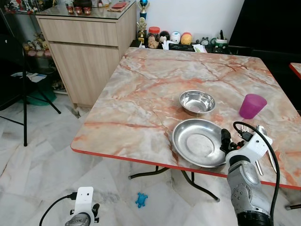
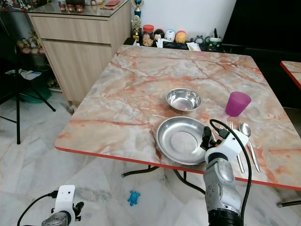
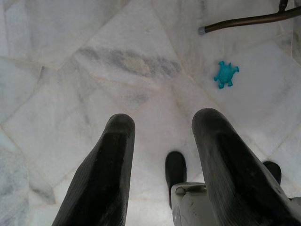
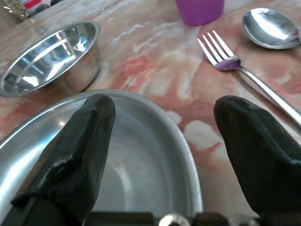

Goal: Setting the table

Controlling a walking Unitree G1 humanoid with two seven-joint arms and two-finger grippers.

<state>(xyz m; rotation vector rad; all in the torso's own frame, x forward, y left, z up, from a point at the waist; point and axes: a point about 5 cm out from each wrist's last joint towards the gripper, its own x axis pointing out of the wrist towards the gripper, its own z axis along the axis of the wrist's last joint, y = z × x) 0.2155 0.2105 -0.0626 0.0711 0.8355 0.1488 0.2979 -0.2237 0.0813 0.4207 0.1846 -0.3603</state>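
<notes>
- Right tool (image 4: 160, 141) was spread wide, straddling the near right rim of the plate (image 1: 200, 141) — gripping nothing.
- Plate sat near the tabletop (image 1: 141, 94) front edge; bowl (image 1: 197, 102) just behind it, cup (image 1: 252, 105) to the right, fork (image 2: 233, 141) and spoon (image 2: 247, 136) beside the plate.
- Step judged: placing or adjusting the plate — setting looked nearly complete. Next move would call for either closing on the rim or backing clear.
- Right wrist view gave fork tines and rim detail.
- Left tool (image 3: 164, 155), fingers apart, hung idle over the floor; its wrist view caught a blue toy (image 3: 225, 74).
</notes>
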